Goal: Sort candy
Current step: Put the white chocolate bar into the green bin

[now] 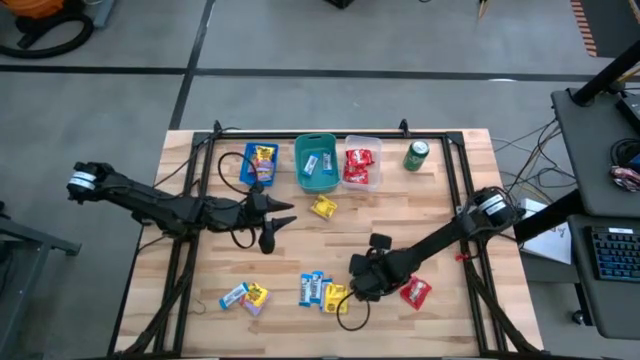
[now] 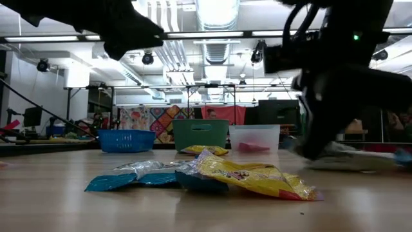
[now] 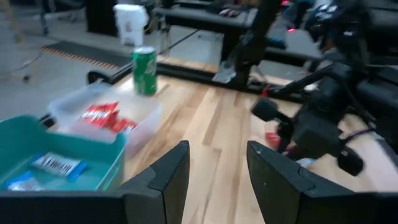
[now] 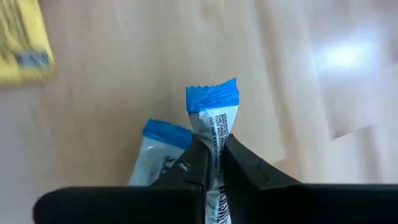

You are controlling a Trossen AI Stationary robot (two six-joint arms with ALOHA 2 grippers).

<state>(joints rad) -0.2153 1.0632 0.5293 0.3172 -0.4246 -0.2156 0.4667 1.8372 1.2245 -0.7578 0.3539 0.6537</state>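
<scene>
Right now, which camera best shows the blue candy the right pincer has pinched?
The right wrist view: the blue-and-white candy packet sits clamped in the right pincer, crimped end showing. In the high view the arm hides it. The low view shows only the dark arm; the left wrist view is blurred there.

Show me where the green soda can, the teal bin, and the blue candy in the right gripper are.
Green soda can (image 1: pixel 417 155), high view, on its top.
Teal bin (image 1: pixel 301 162), high view, on its left wall.
Blue candy packet (image 4: pixel 213 104), right wrist view, on its crimped blue end above the closed right gripper (image 4: pixel 213 160).
</scene>
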